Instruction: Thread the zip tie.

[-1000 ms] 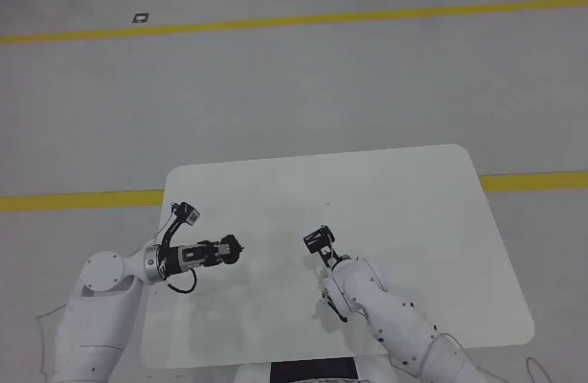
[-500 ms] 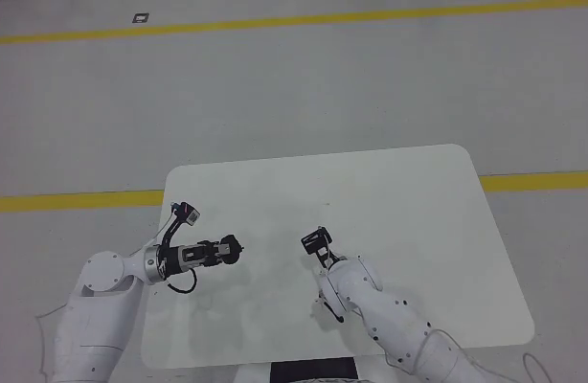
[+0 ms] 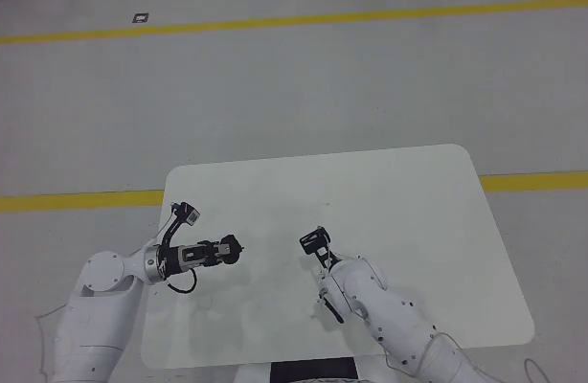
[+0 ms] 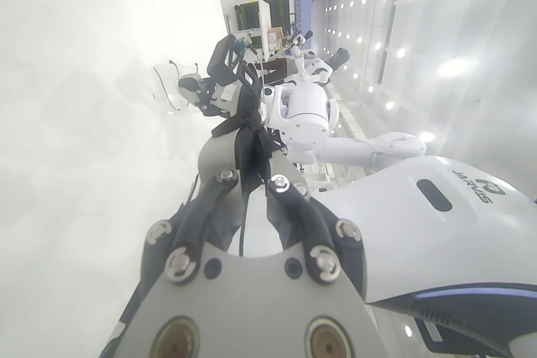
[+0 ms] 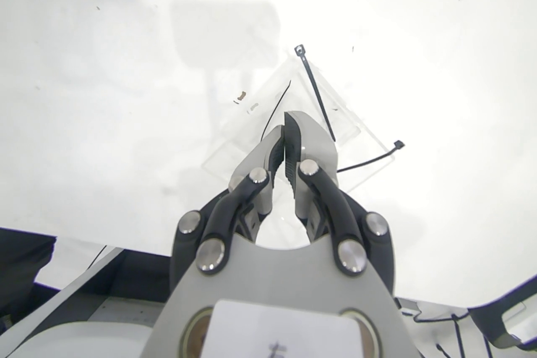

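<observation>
Over the last second the right gripper [image 3: 316, 241] has slid a touch toward the left gripper [image 3: 229, 249] above the white rounded desk [image 3: 418, 191]. The left arm has not budged. Treat that as lining up, not threading: the two grippers are still well apart

Right fingers [image 5: 314, 141]: pressed shut, pads meeting. A thin black zip tie strand [image 5: 277, 103] curves over a clear plastic plate [image 5: 302, 99] and runs in behind one finger. Held or merely lying beneath, you cannot tell, so check. Also on that plate, untouched: a straight black zip tie [image 5: 317, 95] and a curved black zip tie [image 5: 369, 160] near its edge

Left fingers [image 4: 214, 154]: closed together too. Whether anything sits between them is not visible from here
</observation>
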Motion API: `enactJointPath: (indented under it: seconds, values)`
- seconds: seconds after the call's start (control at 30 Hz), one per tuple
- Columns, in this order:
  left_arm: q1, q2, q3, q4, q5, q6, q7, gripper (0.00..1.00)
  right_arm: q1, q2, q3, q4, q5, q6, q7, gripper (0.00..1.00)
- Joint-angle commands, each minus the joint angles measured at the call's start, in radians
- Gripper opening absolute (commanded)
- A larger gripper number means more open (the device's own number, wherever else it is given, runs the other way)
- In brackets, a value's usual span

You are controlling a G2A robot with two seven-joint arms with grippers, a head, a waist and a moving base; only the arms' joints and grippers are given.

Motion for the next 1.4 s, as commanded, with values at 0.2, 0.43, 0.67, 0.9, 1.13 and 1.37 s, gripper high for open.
enactJointPath:
  seconds: [0.2,0.43,0.67,0.9,1.13,1.37]
  values:
    - [0.0,0.0,0.0,0.0,0.0,0.0,0.0,0.0,0.02,-0.011,0.001,0.038,0.039,-0.027,0.016,0.2]
    - [0.0,0.0,0.0,0.0,0.0,0.0,0.0,0.0,0.035,-0.021,-0.002,0.065,0.051,-0.032,0.025,0.2]
    - [0.0,0.0,0.0,0.0,0.0,0.0,0.0,0.0,0.045,-0.03,-0.012,0.083,0.024,-0.022,0.025,0.18]
    - [0.0,0.0,0.0,0.0,0.0,0.0,0.0,0.0,0.052,-0.04,-0.027,0.096,-0.004,-0.011,0.03,0.18]
    - [0.0,0.0,0.0,0.0,0.0,0.0,0.0,0.0,0.052,-0.048,-0.022,0.097,0.002,-0.018,0.027,0.18]
    - [0.0,0.0,0.0,0.0,0.0,0.0,0.0,0.0,0.032,-0.048,0.0,0.065,0.014,-0.039,0.025,0.23]
